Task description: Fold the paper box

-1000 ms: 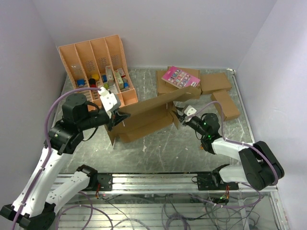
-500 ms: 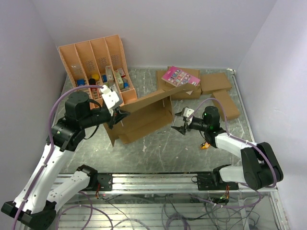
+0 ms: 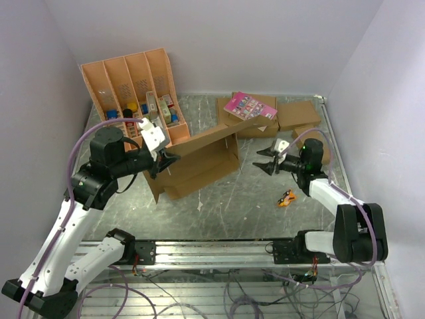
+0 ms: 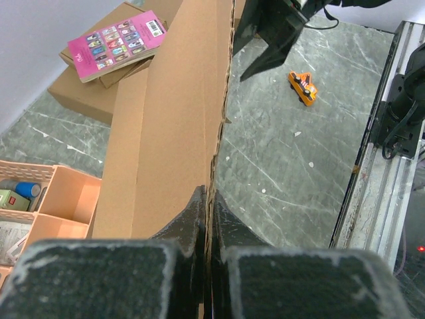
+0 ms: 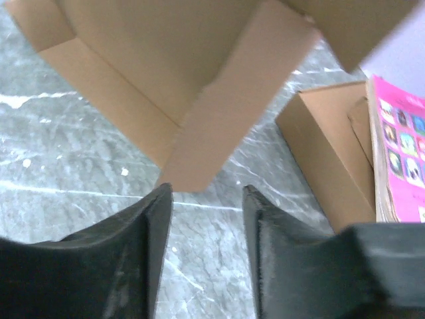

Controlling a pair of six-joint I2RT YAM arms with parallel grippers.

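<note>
The paper box [image 3: 199,159] is a large brown cardboard piece standing half-raised in the middle of the table, its long top panel slanting up toward the back right. My left gripper [image 3: 163,161] is shut on the box's left edge. In the left wrist view both fingers [image 4: 196,212] pinch the corrugated edge of the paper box [image 4: 172,106]. My right gripper [image 3: 267,159] hovers open, a short way right of the box's right end and apart from it. In the right wrist view a flap of the paper box [image 5: 226,113] ends just ahead of the right gripper [image 5: 206,199], with nothing between the fingers.
An orange-tan compartment tray [image 3: 116,80] with small items leans at the back left. Smaller brown boxes [image 3: 299,114] lie at the back right, one bearing a pink booklet [image 3: 249,106]. A small orange toy [image 3: 286,198] lies on the table below the right arm. A metal rail [image 3: 212,249] runs along the near edge.
My right gripper let go of the box's right flap, opened and drew back to the right, uncovering the orange toy. The left gripper kept its hold and stayed in place.
</note>
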